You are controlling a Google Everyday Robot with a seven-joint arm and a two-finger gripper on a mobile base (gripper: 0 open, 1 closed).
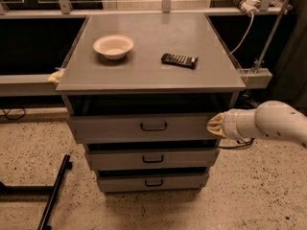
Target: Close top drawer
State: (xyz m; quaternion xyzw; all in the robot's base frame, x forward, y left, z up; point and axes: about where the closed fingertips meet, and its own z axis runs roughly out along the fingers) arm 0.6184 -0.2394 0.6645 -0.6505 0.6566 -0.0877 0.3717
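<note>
The top drawer is a wide grey panel with a thin black loop handle at its centre. It stands pulled out a little from the grey cabinet, with a dark gap above it. My gripper comes in from the right on a white arm. Its tan tip rests against the right end of the drawer front.
On the cabinet top lie a cream bowl and a black remote. Two narrower grey drawers sit below, also slightly out. A black stand leg lies on the speckled floor at left. Cables and a metal rail are at right.
</note>
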